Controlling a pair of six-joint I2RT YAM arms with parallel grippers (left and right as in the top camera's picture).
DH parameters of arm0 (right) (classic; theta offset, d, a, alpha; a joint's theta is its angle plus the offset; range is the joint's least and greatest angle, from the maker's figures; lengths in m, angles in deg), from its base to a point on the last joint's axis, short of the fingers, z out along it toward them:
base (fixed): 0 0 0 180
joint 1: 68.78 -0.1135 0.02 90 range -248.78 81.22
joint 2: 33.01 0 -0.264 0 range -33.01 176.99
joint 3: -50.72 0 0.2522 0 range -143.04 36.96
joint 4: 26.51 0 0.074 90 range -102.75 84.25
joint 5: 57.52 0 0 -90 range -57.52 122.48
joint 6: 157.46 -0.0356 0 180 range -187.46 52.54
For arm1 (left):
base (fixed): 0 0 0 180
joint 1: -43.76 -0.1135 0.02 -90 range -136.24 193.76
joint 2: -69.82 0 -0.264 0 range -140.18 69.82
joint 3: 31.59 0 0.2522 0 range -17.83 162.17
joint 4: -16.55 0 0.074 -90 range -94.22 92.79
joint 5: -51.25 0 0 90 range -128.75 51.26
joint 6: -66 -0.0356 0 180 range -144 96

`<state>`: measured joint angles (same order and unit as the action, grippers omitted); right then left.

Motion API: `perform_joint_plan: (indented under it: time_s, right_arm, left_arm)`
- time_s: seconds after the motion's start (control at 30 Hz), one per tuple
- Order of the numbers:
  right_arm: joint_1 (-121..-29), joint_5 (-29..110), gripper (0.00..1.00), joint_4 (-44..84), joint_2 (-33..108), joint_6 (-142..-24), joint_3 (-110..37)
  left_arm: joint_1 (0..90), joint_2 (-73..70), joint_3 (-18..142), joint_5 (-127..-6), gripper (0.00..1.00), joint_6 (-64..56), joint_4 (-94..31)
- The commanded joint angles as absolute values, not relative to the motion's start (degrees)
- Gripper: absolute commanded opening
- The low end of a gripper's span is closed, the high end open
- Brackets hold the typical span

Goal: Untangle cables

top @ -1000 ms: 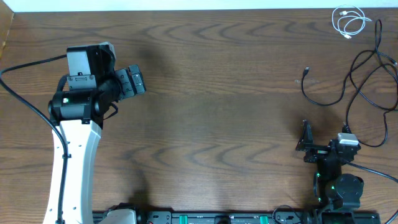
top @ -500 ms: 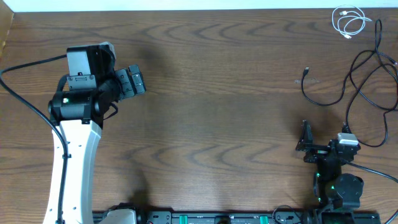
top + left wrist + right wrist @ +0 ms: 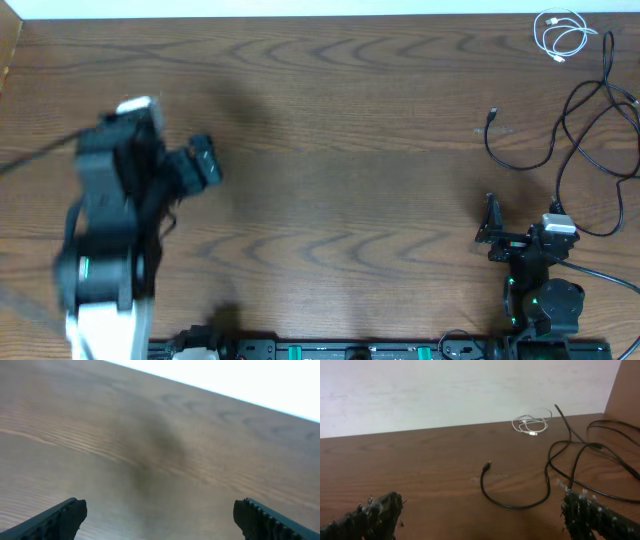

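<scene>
Black cables (image 3: 515,506) crossed in loose loops at the table's (image 3: 350,150) far right corner, white cable (image 3: 560,35) coiled apart beyond them by the far edge, one black plug end (image 3: 493,116) lying free toward the middle. Best taken with the right gripper (image 3: 488,228), near the loops and spread wide with nothing between its fingers: pinch just behind that free plug, then draw slowly over bare wood away from the crossings, easing off if a loop tightens. Left gripper (image 3: 200,165), blurred, likewise wide and empty, well apart over the left side, to be brought across only to pin the other black strand.

Cables (image 3: 590,120) loose at table's far-right corner
</scene>
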<state>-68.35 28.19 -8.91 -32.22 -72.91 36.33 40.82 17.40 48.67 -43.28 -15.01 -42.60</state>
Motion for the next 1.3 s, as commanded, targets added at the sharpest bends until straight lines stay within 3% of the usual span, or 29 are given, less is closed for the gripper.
perform_joint_plan:
  time_s: [0.0,0.1,0.5,0.7,1.27]
  right_arm:
    - [-67.91,28.56,0.99,-8.91,-32.7,-72.98,36.64]
    - [-67.91,28.56,0.99,-8.91,-32.7,-72.98,36.64]
    - [-67.91,28.56,0.99,-8.91,-32.7,-72.98,36.64]
    - [-67.91,28.56,0.99,-8.91,-32.7,-72.98,36.64]
    - [-67.91,28.56,0.99,-8.91,-32.7,-72.98,36.64]
  left_arm:
    - [41.08,24.94,43.34,-41.01,0.98,-15.36,-43.56]
    - [41.47,31.76,37.33,-40.77,0.98,-15.44,-40.44]
    - [42.52,53.97,7.47,-41.05,0.98,-24.56,-4.79]
    - [43.88,60.11,-3.63,-41.05,0.98,-31.18,6.88]
    - [43.9,68.76,-17.58,-41.03,0.98,-32.56,7.95]
